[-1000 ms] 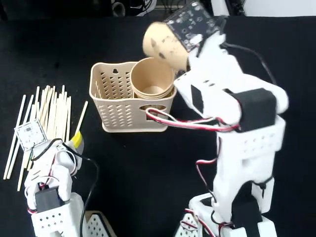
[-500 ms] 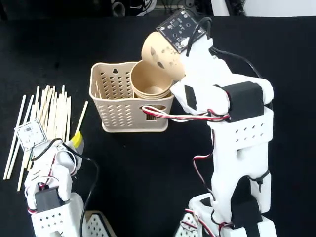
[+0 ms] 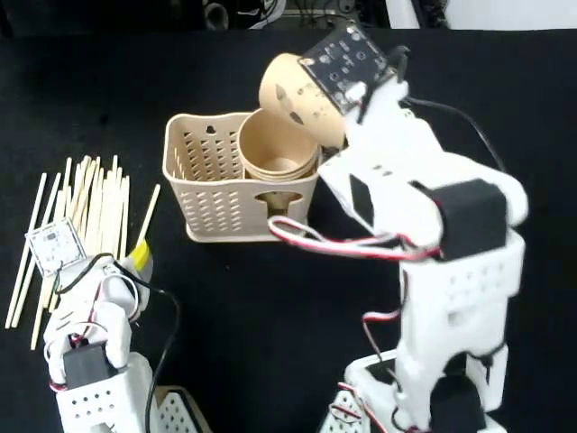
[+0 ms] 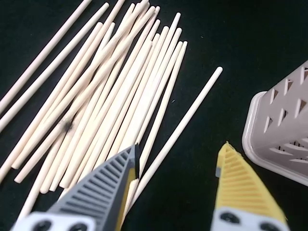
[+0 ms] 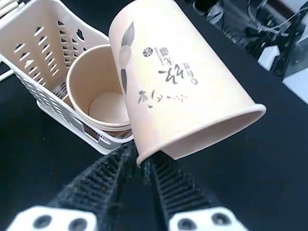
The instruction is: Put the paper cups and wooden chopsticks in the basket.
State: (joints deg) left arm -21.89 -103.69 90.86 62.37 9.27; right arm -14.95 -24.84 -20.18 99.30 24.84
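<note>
High view: a tilted paper cup (image 3: 290,88) hangs over the basket (image 3: 216,194), and the right arm's wrist board covers the cup's rim. Stacked cups (image 3: 278,149) stand in the basket's right end. Chopsticks (image 3: 90,203) lie loose on the table (image 3: 270,298), left of the basket.

Left wrist view: the left gripper (image 4: 179,149) is spread apart above the chopsticks. The basket is cut off at the frame edge.

Right wrist view: the right gripper (image 5: 144,161) is pinched on the paper cup's rim.

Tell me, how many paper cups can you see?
2 for sure: one cup tilted in the right gripper over the basket, a second cup standing inside it. Extra rims hint at more nested beneath.
</note>
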